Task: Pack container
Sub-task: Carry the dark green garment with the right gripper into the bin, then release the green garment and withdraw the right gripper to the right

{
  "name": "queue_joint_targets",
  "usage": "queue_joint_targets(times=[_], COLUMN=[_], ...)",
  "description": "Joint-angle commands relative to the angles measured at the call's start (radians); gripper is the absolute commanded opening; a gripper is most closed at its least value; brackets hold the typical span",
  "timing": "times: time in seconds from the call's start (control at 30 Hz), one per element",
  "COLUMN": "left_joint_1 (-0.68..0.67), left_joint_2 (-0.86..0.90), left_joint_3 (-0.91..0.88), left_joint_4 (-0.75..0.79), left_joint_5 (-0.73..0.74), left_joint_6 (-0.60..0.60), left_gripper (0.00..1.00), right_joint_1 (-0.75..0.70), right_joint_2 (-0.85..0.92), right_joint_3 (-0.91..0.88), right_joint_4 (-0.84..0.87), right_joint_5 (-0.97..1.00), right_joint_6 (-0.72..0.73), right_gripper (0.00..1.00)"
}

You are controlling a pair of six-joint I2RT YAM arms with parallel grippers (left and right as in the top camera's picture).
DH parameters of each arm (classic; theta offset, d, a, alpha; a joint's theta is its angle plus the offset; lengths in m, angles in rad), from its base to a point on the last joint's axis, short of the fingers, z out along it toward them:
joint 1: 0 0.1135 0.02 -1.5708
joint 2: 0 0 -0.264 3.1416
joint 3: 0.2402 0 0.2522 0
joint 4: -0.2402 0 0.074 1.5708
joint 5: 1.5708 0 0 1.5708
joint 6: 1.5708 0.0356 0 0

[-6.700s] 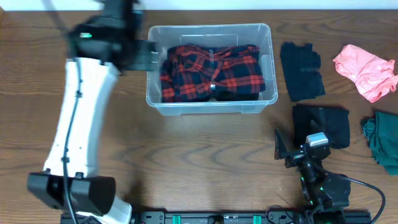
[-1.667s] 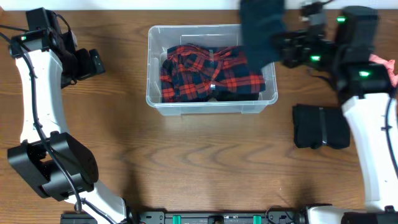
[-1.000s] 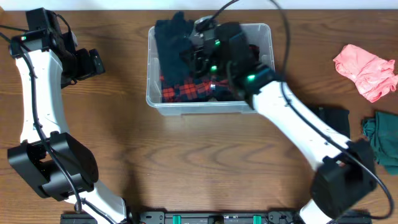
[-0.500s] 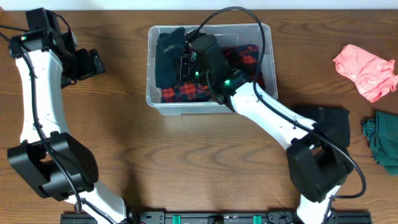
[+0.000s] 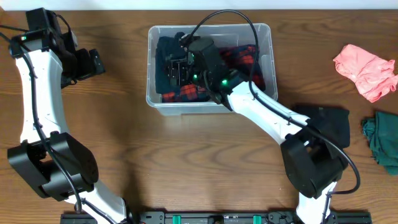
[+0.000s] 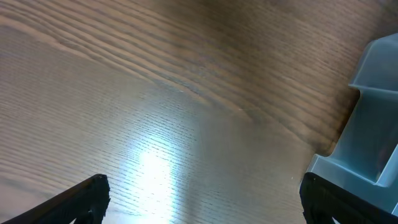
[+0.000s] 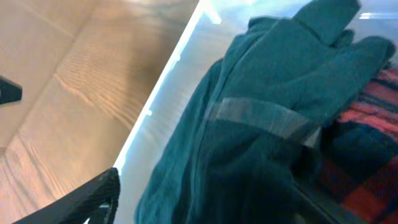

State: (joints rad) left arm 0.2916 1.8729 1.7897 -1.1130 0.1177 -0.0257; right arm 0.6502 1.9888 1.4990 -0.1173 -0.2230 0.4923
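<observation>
The clear container [image 5: 268,38] stands at the back middle of the table. A red plaid shirt [image 5: 247,59] lies in it, and a dark teal cloth [image 5: 166,50] lies on top in its left part. My right gripper [image 5: 173,71] is down inside the container over that cloth. In the right wrist view its jaws [image 7: 211,205] are spread wide with the teal cloth [image 7: 267,118] lying between them. My left gripper [image 5: 93,62] is open and empty over bare wood left of the container. In the left wrist view [image 6: 202,199] the container's corner [image 6: 373,118] shows at the right.
A pink cloth [image 5: 365,70] lies at the back right. A black cloth [image 5: 328,124] lies right of the container, partly under the right arm. A dark green cloth [image 5: 382,144] lies at the right edge.
The right arm brought the dark cloth from the right into the container and lowered it into the left part. The left arm moved left and down earlier and is now still.
</observation>
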Motion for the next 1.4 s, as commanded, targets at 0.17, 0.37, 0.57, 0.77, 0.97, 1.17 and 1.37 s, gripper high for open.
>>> queue_joint_targets(times=[0.17, 0.37, 0.57, 0.77, 0.97, 1.17, 1.37], left_joint_1=[0.002, 0.002, 0.002, 0.002, 0.002, 0.002, 0.002], left_joint_2=[-0.001, -0.001, -0.001, -0.001, -0.001, -0.001, -0.001], left_joint_3=[-0.006, -0.006, -0.006, -0.006, -0.006, -0.006, -0.006], left_joint_4=[0.0, 0.0, 0.0, 0.0, 0.0, 0.0, 0.0], left_joint_5=[0.002, 0.002, 0.002, 0.002, 0.002, 0.002, 0.002], left_joint_6=[0.002, 0.002, 0.002, 0.002, 0.002, 0.002, 0.002], left_gripper=[0.98, 0.98, 0.98, 0.98, 0.98, 0.98, 0.98], right_joint_1=[0.003, 0.005, 0.006, 0.014, 0.016, 0.009, -0.017], right_joint_2=[-0.061, -0.027, 0.071, 0.188, 0.217, 0.142, -0.012], right_joint_3=[0.166, 0.166, 0.166, 0.166, 0.168, 0.193, 0.253], right_joint_4=[-0.195, -0.228, -0.23, -0.257, -0.29, -0.312, -0.379], right_joint_5=[0.035, 0.122, 0.121, 0.118, 0.123, 0.131, 0.198], right_joint_6=[-0.28, -0.353, -0.359, -0.359, -0.359, -0.359, -0.359], right_gripper=[0.64, 0.33, 0.13, 0.1, 0.08, 0.16, 0.48])
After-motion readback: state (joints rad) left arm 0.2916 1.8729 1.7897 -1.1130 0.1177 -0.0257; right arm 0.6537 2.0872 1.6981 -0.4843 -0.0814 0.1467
